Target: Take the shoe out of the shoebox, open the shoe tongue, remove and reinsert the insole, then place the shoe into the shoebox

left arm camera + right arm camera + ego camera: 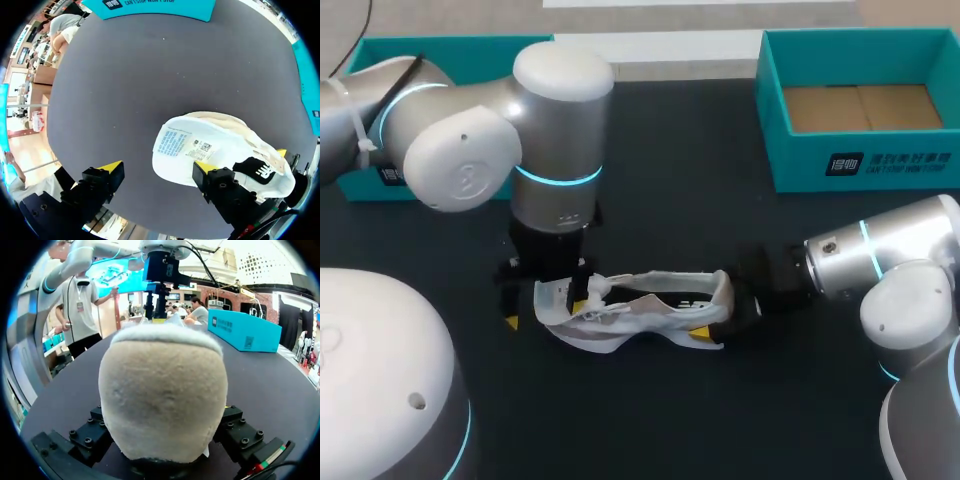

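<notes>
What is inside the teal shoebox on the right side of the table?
Only the bare brown cardboard floor shows inside the shoebox; no shoe is in it. The shoe lies on the table. The box's near wall hides a strip of the floor.

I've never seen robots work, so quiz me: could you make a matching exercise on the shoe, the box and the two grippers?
1 shoe
2 box
3 left gripper
4 right gripper

a teal, empty
b open, by the tongue
c white, between the grippers
d at the heel

Pairs: 1-c, 2-a, 3-b, 4-d
</notes>
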You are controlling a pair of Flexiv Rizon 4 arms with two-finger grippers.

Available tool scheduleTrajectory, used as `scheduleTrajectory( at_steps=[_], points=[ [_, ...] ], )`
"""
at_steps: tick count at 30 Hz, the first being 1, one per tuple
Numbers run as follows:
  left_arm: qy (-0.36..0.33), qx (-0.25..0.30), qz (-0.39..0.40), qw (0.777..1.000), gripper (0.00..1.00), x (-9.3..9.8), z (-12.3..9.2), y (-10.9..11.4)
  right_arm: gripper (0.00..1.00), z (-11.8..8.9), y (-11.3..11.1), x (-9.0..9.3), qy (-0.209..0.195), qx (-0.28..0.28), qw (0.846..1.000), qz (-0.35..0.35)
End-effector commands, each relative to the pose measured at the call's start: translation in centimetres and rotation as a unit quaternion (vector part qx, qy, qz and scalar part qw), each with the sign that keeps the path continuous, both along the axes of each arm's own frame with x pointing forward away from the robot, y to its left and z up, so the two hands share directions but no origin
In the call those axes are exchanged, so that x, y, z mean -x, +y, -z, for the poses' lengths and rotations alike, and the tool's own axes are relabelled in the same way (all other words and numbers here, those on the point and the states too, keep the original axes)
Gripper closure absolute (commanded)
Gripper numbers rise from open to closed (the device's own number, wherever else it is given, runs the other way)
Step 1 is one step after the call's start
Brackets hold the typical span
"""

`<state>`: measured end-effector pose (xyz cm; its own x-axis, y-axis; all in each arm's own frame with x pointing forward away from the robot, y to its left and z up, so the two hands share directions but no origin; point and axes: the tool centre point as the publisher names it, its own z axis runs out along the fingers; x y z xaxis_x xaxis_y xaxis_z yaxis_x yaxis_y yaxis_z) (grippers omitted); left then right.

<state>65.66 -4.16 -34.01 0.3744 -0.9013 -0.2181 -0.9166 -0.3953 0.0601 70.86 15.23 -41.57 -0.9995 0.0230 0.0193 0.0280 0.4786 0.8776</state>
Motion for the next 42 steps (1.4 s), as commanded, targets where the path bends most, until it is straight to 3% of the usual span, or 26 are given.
scheduleTrajectory(
  at_steps=[1, 12, 18, 21, 24, 27, 34, 38, 42],
  points=[
    [-0.027, 0.002, 0.021, 0.999, 0.0, 0.4, -2.6, -0.4, 1.0, 0.3, 0.1, -0.1, 0.0, 0.002, 1.0, 0.001],
    [-0.051, 0.014, 0.1, 0.994, 0.0, -1.7, -7.2, -2.2, 1.0, 0.3, 0.1, -0.1, 0.0, 0.002, 1.0, 0.001],
    [-0.034, 0.012, 0.253, 0.967, 0.0, -3.8, -9.9, -3.7, 1.0, 0.3, 0.1, -0.1, 0.0, 0.002, 1.0, 0.001],
    [-0.042, 0.016, 0.366, 0.93, 0.0, -4.8, -11.2, -4.5, 1.0, 0.3, 0.1, -0.1, 0.0, 0.002, 1.0, 0.001],
    [-0.053, 0.035, 0.491, 0.869, 0.0, -5.3, -12.5, -5.3, 1.0, 0.3, 0.1, -0.1, 0.0, 0.002, 1.0, 0.001],
    [-0.051, 0.018, 0.582, 0.812, 0.0, -5.8, -13.2, -6.7, 1.0, 0.3, 0.1, -0.1, 0.0, 0.002, 1.0, 0.001],
    [-0.034, 0.003, 0.712, 0.701, 0.0, -7.1, -13.3, -11.5, 1.0, 0.3, 0.1, -0.1, 0.0, 0.002, 1.0, 0.001],
    [-0.023, -0.013, 0.781, 0.624, 0.0, -7.3, -12.5, -14.6, 1.0, 0.3, 0.1, -0.1, 0.0, 0.002, 1.0, 0.001],
    [-0.05, 0.012, 0.838, 0.543, 0.0, -7.3, -11.8, -16.6, 1.0, 0.3, 0.1, -0.1, 0.0, 0.002, 1.0, 0.001]
  ],
)
